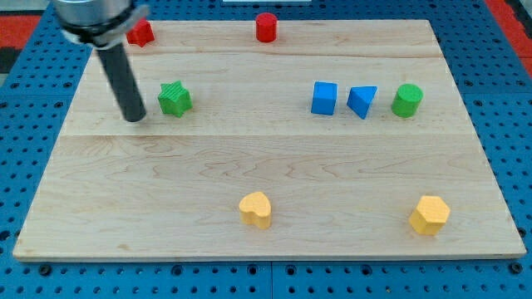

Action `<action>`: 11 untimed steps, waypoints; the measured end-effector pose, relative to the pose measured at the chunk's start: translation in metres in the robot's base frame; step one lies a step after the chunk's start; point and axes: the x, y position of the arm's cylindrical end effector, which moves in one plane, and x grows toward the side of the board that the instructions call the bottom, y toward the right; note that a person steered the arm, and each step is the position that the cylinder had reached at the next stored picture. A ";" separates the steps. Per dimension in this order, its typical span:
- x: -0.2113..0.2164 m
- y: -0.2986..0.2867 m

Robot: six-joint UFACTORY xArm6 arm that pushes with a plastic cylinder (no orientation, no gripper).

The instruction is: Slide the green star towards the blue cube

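Observation:
The green star (174,99) lies on the wooden board (266,166) in the upper left part of the view. The blue cube (324,97) sits well to the view's right of it, at about the same height. My tip (134,117) rests on the board just to the view's left of the green star, with a small gap between them. The dark rod rises from the tip towards the view's top left.
A blue triangular block (362,101) and a green cylinder (406,100) stand right of the blue cube. A red star-like block (140,33) and a red cylinder (265,26) sit at the top edge. Two yellow blocks (256,209) (430,215) lie near the bottom edge.

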 end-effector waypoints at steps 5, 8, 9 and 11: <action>-0.058 0.141; -0.022 0.116; 0.000 0.118; -0.015 0.195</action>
